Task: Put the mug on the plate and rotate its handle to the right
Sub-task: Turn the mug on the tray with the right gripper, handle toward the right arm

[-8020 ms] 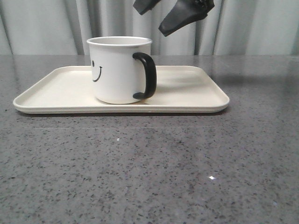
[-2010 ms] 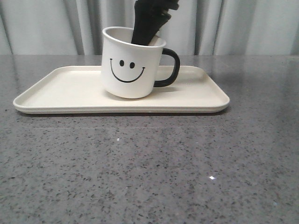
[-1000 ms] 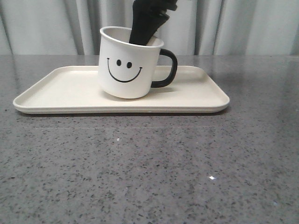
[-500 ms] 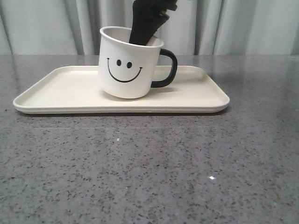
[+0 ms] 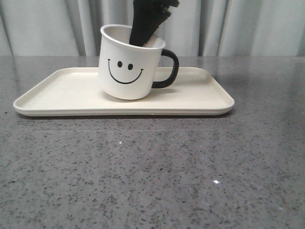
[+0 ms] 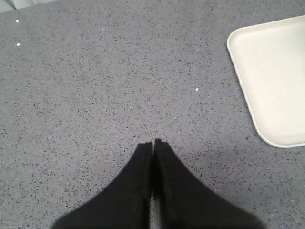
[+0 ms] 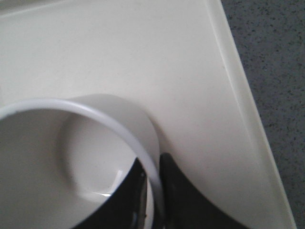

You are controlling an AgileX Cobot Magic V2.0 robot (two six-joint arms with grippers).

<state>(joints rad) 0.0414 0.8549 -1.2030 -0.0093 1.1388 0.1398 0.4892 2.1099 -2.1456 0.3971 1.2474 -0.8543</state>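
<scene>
front view: the mug [image 5: 128,64] stands tilted on the plate [image 5: 200,98], smiley face toward the camera, the handle [image 5: 167,69] pointing right; the right gripper [image 5: 145,33] reaches down into its mouth, pinching the rim
left wrist view: the left gripper [image 6: 153,145] hangs over bare grey table [image 6: 95,86], jaws pressed together on nothing, a plate corner [image 6: 271,86] off to one side
right wrist view: one finger [image 7: 121,200] sits inside the mug wall, the other outside, clamped across the white rim [image 7: 119,124]
step: turning looks finished; setting down in hand
next move: lower the mug flat, then loosen the jaws and lift straight out
</scene>
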